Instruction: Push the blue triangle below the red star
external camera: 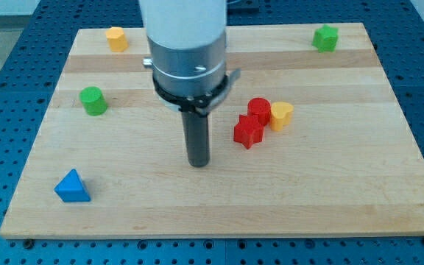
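Observation:
The blue triangle [72, 186] lies near the board's bottom left corner. The red star [248, 132] sits right of the board's middle, touching a red cylinder [259, 110] just above it. My tip [199, 163] rests on the board left of and slightly below the red star, with a gap between them. The tip is far to the right of the blue triangle and a little above it.
A yellow block [281, 115] touches the red cylinder's right side. A green cylinder [93, 100] stands at the left, a yellow block [117, 37] at the top left, a green block [325, 37] at the top right. The wooden board [344, 191] has edges all round.

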